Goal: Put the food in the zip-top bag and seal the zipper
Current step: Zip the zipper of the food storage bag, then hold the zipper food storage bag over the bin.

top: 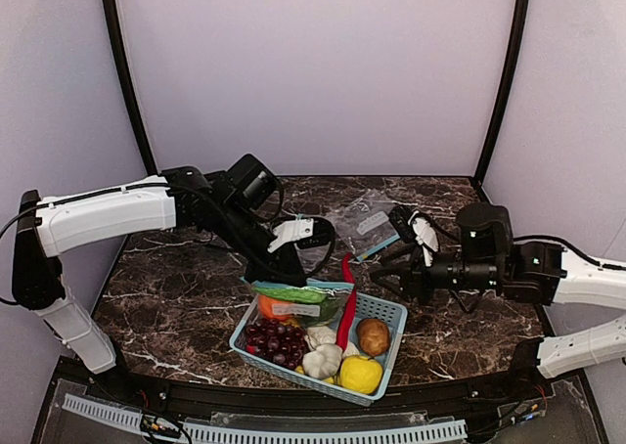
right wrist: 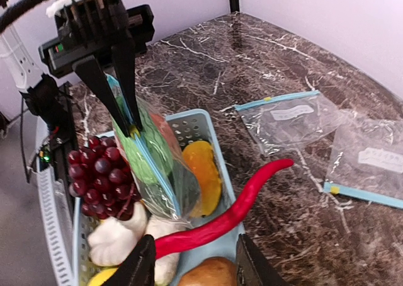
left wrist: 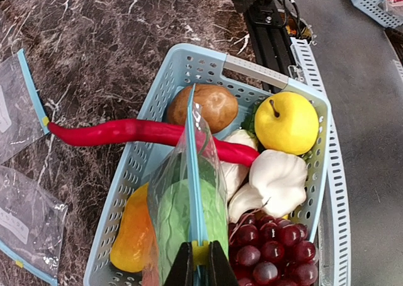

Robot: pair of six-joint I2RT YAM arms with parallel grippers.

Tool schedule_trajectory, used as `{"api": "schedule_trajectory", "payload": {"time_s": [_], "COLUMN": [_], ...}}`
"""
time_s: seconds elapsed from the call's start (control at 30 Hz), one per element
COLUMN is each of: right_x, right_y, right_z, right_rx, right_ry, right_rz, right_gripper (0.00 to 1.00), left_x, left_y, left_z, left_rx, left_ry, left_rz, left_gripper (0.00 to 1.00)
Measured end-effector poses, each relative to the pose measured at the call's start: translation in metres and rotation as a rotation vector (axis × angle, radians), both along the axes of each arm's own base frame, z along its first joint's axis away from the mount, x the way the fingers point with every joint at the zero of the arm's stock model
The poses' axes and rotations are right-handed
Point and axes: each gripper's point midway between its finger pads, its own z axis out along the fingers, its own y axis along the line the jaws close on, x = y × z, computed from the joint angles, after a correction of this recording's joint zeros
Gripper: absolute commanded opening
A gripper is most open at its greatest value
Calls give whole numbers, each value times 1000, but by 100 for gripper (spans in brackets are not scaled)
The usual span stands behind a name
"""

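Observation:
My left gripper (left wrist: 200, 265) is shut on the light blue zipper (left wrist: 192, 172) of a clear zip-top bag (left wrist: 182, 204), at its yellow end tab. It holds the bag upright over the blue basket (left wrist: 252, 65). Inside the bag are the light green bumpy gourd (left wrist: 173, 220), a dark green shape I take for the avocado (left wrist: 204, 169), and a reddish-orange shape (right wrist: 165, 130). The bag (top: 293, 302) hangs below my left gripper (top: 293, 268). My right gripper (top: 381, 271) is open and empty. In its wrist view it (right wrist: 195, 270) hovers over the basket's end.
The basket (top: 391, 312) holds purple grapes (left wrist: 271, 248), white garlic (left wrist: 277, 179), a yellow apple (left wrist: 286, 122), a brown round fruit (left wrist: 211, 106), an orange-yellow item (right wrist: 201, 172) and a long red chili (right wrist: 239, 210) over the rim. Two other clear bags (right wrist: 289, 119) (right wrist: 371, 160) lie flat on the marble.

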Motion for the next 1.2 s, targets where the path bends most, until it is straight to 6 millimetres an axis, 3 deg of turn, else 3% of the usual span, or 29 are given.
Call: {"api": "schedule_trajectory", "payload": {"time_s": [0.13,0.3,0.63,0.83,1.03,1.2], "right_x": [-10,-12,-14,-14,-15,-15], "right_y": [17,39,65,73,79,79], "right_z": [16,22,-13,-19,-20,-18], "right_rx": [34,49,1,-1,9,15], "right_ry": [8,20,80,88,92,87], "right_rz": [99,183,273,305,327,329], "right_gripper": [61,60,48,35,0,0], "left_x": [-8,-11,-17,-20,-20,-18], "left_y": [-5,-11,-13,-14,-16,-16], "left_z": [6,18,22,25,29,28], "left_rx": [-30,-70,-87,-96,-106,-98], "left_ry": [37,52,71,84,83,74], "left_rz": [-20,-37,-56,-68,-73,-66], "left_gripper": [1,1,1,1,1,1]}}
